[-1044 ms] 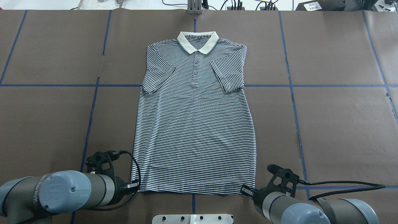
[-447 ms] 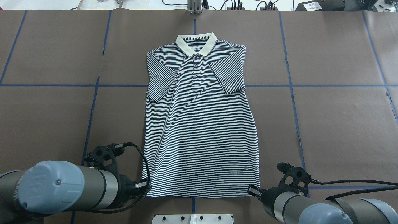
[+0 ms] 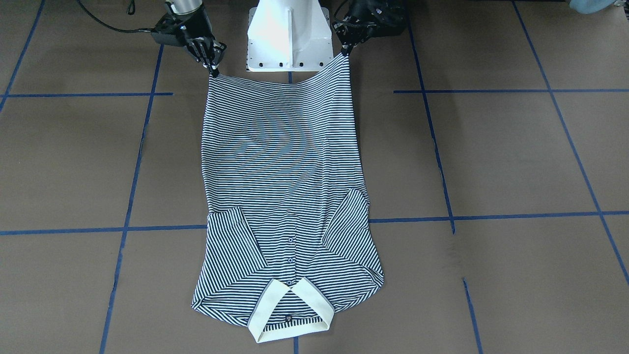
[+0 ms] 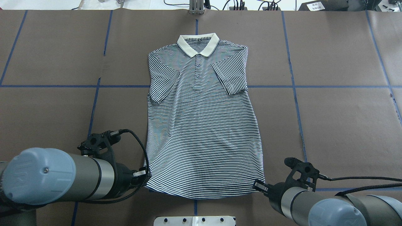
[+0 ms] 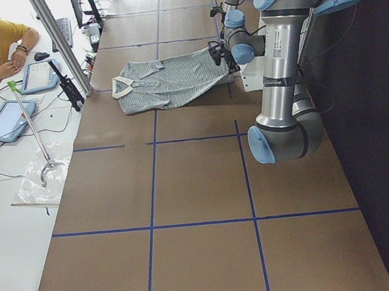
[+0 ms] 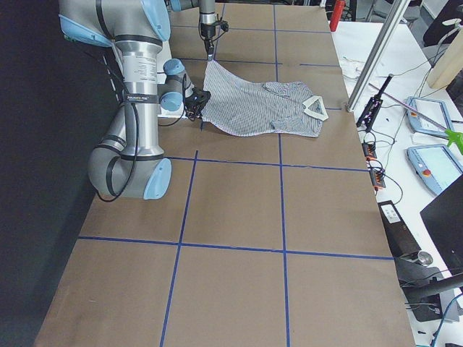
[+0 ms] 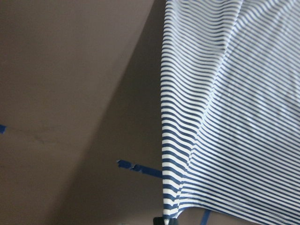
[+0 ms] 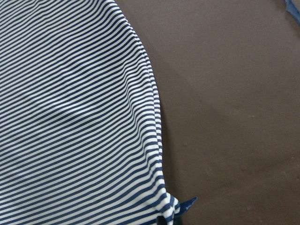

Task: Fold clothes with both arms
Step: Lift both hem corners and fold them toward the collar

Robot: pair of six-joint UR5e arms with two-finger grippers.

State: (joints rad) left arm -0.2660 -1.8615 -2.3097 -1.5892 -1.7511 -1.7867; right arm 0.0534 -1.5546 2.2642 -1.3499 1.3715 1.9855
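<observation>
As the left black fingers (image 3: 346,45) and right black fingers (image 3: 210,61) pinch the two hem corners of the navy-and-white striped polo shirt (image 4: 204,125) spread on the brown surface (image 4: 345,125), both should carry the hem level and taut toward its cream collar (image 4: 212,46).

Since the earlier views, left gripper (image 4: 144,175) and right gripper (image 4: 256,185) have lifted and carried forward, each pinching a corner of the hem (image 4: 204,195); hem now clear of table (image 4: 345,125), sagging between them; lower shirt (image 4: 201,125) narrower, more rippled; collar (image 4: 198,44) shifted slightly left.
</observation>
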